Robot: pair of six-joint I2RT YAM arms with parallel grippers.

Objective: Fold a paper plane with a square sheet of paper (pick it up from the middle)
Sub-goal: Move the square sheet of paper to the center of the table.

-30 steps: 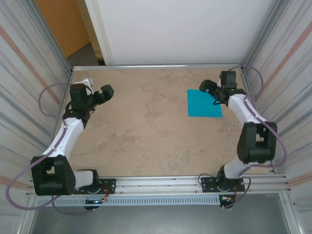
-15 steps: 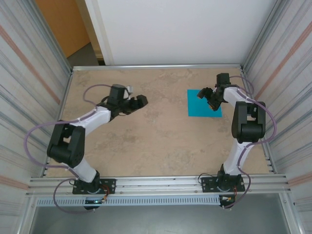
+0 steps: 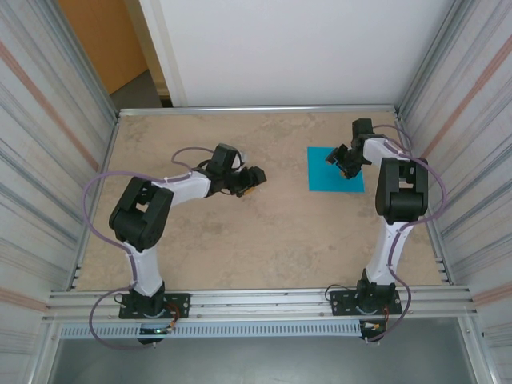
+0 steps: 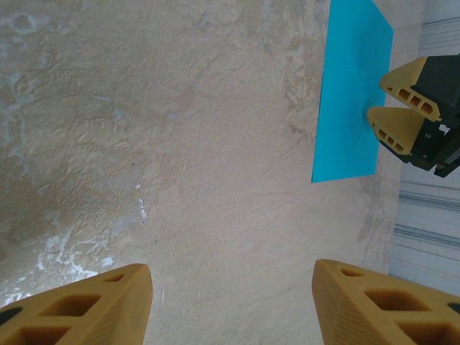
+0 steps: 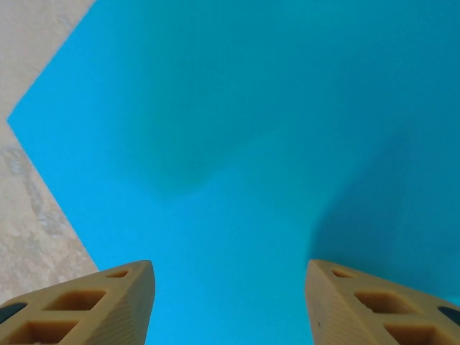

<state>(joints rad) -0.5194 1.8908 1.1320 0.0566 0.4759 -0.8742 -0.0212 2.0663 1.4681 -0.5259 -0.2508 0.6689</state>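
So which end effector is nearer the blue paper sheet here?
Right. The right end effector hangs directly over the square sheet of paper, jaws apart. The left end effector is off to the sheet's left, above bare table, apart from it.

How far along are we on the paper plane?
Done: nothing folded; the square sheet of paper lies flat and uncreased on the table. In hand: the right tool is over the sheet, jaws apart, nothing gripped; the left tool is open mid-table, facing it. Left: the pickup from the middle and every fold.
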